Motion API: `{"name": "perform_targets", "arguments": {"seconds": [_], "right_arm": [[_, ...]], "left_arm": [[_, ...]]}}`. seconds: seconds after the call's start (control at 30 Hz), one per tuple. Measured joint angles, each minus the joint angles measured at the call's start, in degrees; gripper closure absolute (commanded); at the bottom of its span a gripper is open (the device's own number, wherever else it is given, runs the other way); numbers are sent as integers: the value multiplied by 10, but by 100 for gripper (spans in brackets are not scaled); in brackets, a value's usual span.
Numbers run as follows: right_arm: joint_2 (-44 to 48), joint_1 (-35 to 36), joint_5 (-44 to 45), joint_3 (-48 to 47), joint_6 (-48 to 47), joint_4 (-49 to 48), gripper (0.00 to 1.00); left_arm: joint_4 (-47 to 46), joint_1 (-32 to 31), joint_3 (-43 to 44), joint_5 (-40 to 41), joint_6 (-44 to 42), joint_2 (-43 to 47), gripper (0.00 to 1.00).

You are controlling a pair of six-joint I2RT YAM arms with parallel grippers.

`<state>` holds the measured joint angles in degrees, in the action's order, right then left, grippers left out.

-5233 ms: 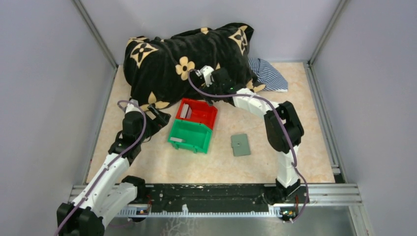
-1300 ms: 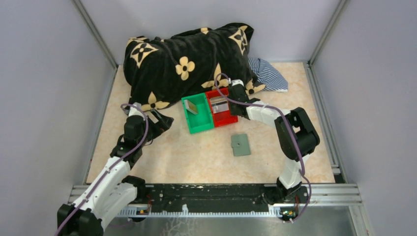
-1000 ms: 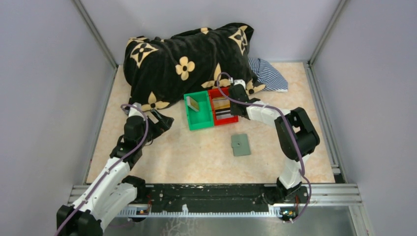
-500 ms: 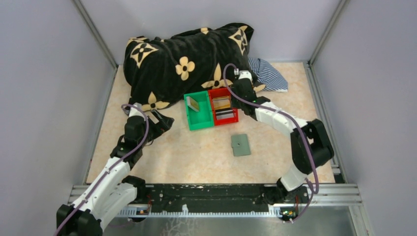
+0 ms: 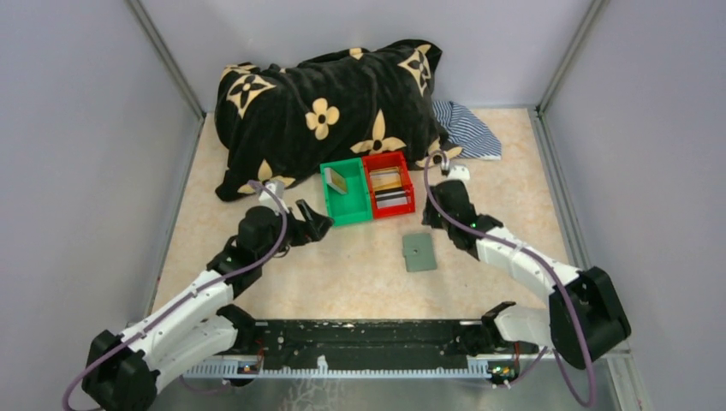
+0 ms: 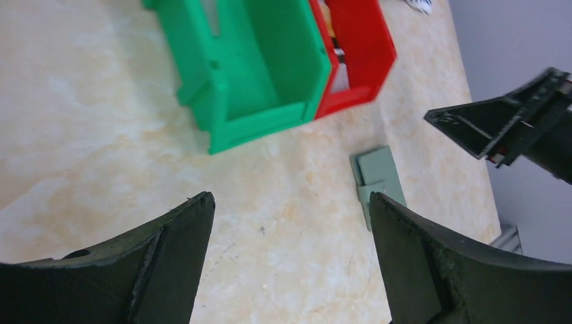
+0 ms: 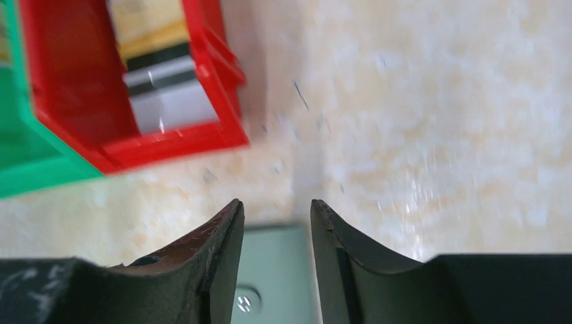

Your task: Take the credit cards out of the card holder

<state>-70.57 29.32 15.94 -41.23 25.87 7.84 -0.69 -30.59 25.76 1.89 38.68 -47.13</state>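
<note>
While card holder (image 5: 419,253) lies apart, left pincer (image 6: 289,201) wide, right pincer (image 7: 275,204) part-open, both empty.

A robotics lab test cell is indicated by a marbled tabletop (image 5: 360,282) enclosed by plain grey walls (image 5: 77,171) and aluminium posts (image 5: 165,56), with a left arm (image 5: 184,300) and right arm (image 5: 522,257) bolted to a base rail (image 5: 368,338).
</note>
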Motion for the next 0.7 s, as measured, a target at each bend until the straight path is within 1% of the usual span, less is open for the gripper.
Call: {"name": "perform_targets", "arguments": {"seconds": [0.1, 0.2, 0.33, 0.43, 0.53, 0.7], "right_arm": [[39, 0, -2, 64, 19, 9, 63], [58, 0, -7, 102, 34, 11, 65], [56, 0, -23, 125, 44, 0, 65], [43, 2, -33, 135, 46, -16, 67], [28, 6, -43, 146, 49, -28, 69], [14, 36, -54, 153, 54, -52, 71]], "left_arm": [[-33, -57, -1, -2, -9, -28, 13], [-70, -112, -3, 0, -13, -63, 13], [-109, -179, -3, 13, -12, -120, 12], [-121, -216, 0, 30, -9, -163, 11], [-123, -243, 9, 47, -6, -201, 11], [-128, -256, 22, 63, 4, -236, 11]]}}
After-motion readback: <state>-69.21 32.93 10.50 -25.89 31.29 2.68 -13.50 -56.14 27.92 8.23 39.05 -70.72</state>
